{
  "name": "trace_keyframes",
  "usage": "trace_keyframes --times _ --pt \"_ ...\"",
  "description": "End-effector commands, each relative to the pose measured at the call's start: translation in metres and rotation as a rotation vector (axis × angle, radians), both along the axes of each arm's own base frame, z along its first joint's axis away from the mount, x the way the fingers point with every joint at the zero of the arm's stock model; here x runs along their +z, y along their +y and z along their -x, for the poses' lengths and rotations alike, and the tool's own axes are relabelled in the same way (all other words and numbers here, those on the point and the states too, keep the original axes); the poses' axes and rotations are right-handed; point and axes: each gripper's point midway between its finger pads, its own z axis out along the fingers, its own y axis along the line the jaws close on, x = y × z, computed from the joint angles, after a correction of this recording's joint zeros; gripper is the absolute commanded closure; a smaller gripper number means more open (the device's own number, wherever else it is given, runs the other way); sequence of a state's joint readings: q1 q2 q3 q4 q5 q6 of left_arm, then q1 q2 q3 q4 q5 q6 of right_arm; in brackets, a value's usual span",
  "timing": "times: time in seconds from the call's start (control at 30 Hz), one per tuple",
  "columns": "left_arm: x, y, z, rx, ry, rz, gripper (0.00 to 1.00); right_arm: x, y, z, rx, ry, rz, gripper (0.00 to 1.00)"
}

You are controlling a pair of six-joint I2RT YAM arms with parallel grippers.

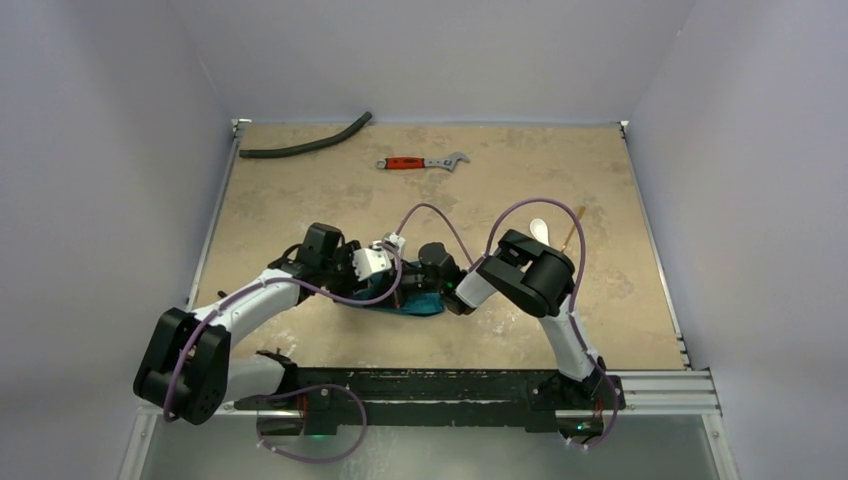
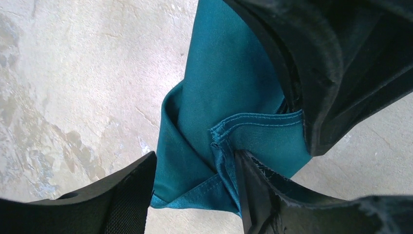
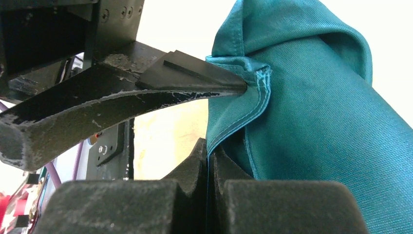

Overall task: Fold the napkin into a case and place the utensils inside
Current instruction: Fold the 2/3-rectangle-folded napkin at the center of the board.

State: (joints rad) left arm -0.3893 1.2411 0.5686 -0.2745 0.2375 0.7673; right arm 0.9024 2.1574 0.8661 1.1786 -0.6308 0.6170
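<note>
Right tool [image 3: 210,148] clenching napkin [image 3: 316,122] hem, near-centre tabletop [image 1: 300,200]. Left tool [image 2: 195,156] straddling the fold, jaws apart, not gripping yet; should be pinching both layers squarely. Spoon [image 1: 538,229] and wooden stick [image 1: 573,228] lying far right, right arm partly blocking them; wrench [image 1: 420,162] lying far back, harmless.

Quick headcount from where I sit. One table [image 1: 300,210]. One teal napkin [image 2: 229,83], just the single cloth, all bunched up. Utensils: two, meaning one white spoon [image 1: 539,229] and one tan wooden utensil [image 1: 576,222]. One red-handled wrench [image 1: 422,162]. One black hose [image 1: 305,145]. Then there's me: two arms, the left arm [image 1: 250,295] and the right arm [image 1: 565,330]. That makes two grippers, one left gripper [image 2: 195,156] and one right gripper [image 3: 207,163]. Two fingers [image 2: 122,200] on each, so four total.
</note>
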Motion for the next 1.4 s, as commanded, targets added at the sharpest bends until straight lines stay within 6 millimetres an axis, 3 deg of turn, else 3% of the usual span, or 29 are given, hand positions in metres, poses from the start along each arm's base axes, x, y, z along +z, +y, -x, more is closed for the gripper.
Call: trace_keyframes --times 0.0,0.1,0.2,0.3,0.57,0.63,0.7,0.77,1.03,1.13,1.23,1.37 --pt "-0.006 0.008 -0.005 0.025 -0.03 -0.027 0.42 -0.012 0.003 0.002 0.012 0.075 0.061 1.0" --pt "-0.005 0.011 -0.009 0.045 -0.043 -0.034 0.43 -0.028 0.004 0.0 0.011 0.123 0.156 1.0" --pt "-0.003 0.006 -0.008 0.039 -0.031 -0.01 0.57 -0.04 0.001 0.002 0.015 0.157 0.226 1.0" --pt "-0.001 0.002 -0.005 0.026 -0.017 0.01 0.65 -0.038 0.0 -0.002 -0.002 0.133 0.235 1.0" --pt "0.001 0.003 -0.008 0.057 -0.021 0.013 0.66 -0.03 0.003 -0.003 -0.009 0.148 0.221 1.0" --pt "0.004 0.005 -0.012 0.09 -0.031 0.015 0.55 -0.031 0.002 -0.002 -0.008 0.164 0.219 1.0" --pt "0.008 0.006 -0.015 0.126 -0.037 0.029 0.15 -0.033 0.001 0.001 -0.006 0.183 0.225 1.0" --pt "0.016 0.007 -0.018 0.164 -0.034 0.056 0.03 -0.036 -0.001 0.005 0.001 0.21 0.228 1.0" --pt "0.057 0.015 -0.015 0.211 -0.033 0.162 0.01 -0.041 -0.001 0.005 -0.002 0.229 0.234 1.0" --pt "0.069 0.028 -0.028 0.38 -0.074 0.203 0.01 -0.041 -0.002 0.004 -0.012 0.227 0.24 1.0" --pt "0.068 0.036 -0.036 0.502 -0.072 0.221 0.01 -0.041 -0.002 0.003 -0.021 0.223 0.24 1.0" --pt "0.054 0.009 -0.018 0.354 0.063 0.268 0.01 -0.039 -0.001 0.001 -0.026 0.219 0.235 1.0"
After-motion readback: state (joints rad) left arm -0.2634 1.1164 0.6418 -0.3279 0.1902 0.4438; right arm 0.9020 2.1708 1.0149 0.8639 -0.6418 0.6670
